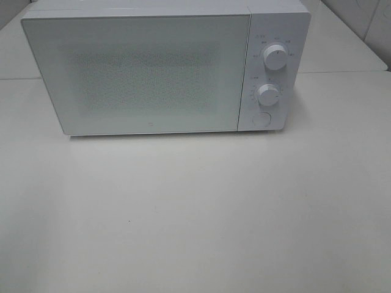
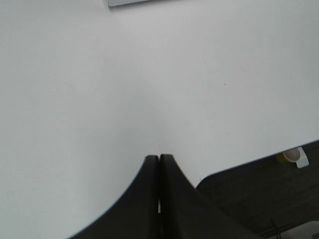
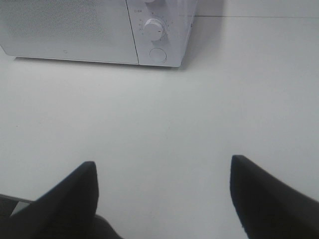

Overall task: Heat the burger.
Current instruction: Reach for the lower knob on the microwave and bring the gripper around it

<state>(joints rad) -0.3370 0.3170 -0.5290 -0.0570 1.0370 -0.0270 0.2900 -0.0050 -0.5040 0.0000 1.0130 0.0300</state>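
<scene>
The burger is out of view in every frame. A white microwave [image 1: 153,67] stands at the back of the table with its door shut; it also shows in the right wrist view as the microwave [image 3: 94,30]. My left gripper [image 2: 159,158] is shut with nothing in it, hovering over bare table near the table's edge. My right gripper [image 3: 164,167] is open and empty, its two dark fingers [image 3: 79,194] spread wide over the table in front of the microwave. Neither gripper shows in the exterior high view.
The microwave has two round knobs [image 1: 274,57] and a round button [image 1: 261,119] on its right panel. The white table [image 1: 195,213] spreads in front of it. In the left wrist view the table edge [image 2: 249,164] gives onto dark floor with a small yellow and white object [image 2: 294,157].
</scene>
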